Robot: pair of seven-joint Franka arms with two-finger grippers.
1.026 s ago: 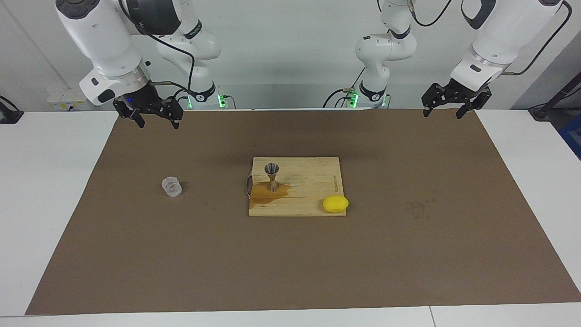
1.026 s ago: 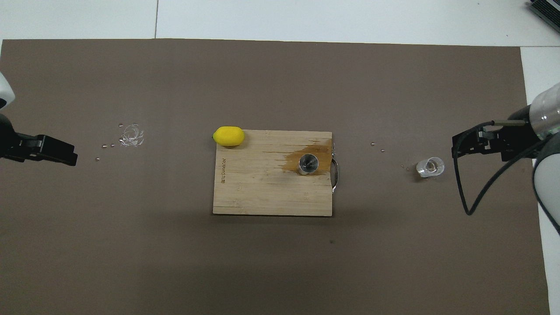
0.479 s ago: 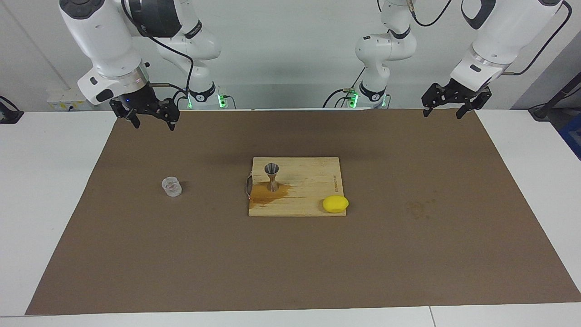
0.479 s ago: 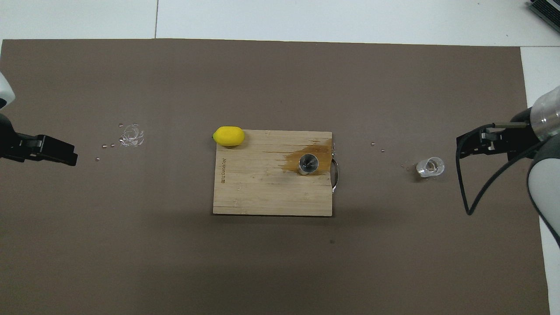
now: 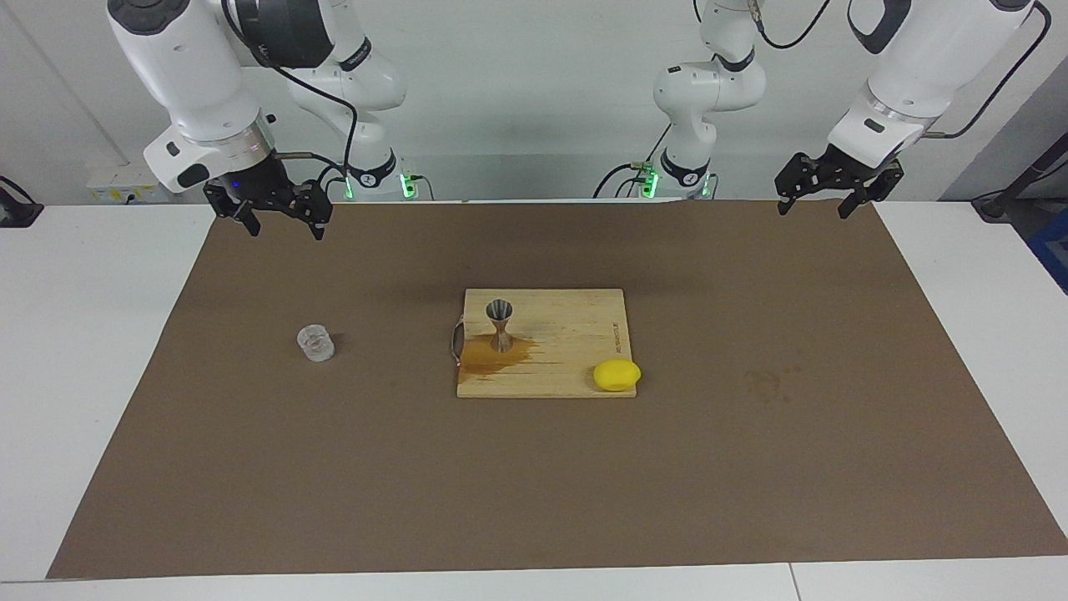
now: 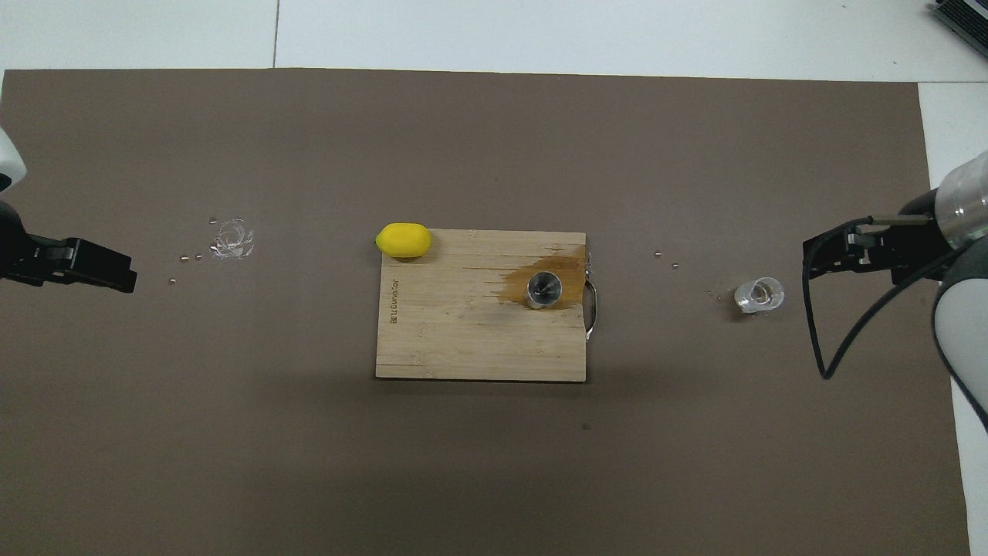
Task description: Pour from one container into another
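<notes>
Now, view by view.
Facing view: glass cup upright on the brown mat toward the right arm's end; jigger upright on the cutting board in a brown puddle; lemon at a board corner.
Grippers: right gripper and left gripper raised over opposite ends of the mat, fingers spread, empty.
Overhead view: droplets between board and cup; open mat all around.

The white table carries a large brown rectangular mat that covers most of its surface. Centred on the mat lies a pale wooden cutting board with a metal handle. A small clear glass cup stands upright on the mat, toward the right arm's end of the table. Small droplets mark the mat toward the left arm's end.
</notes>
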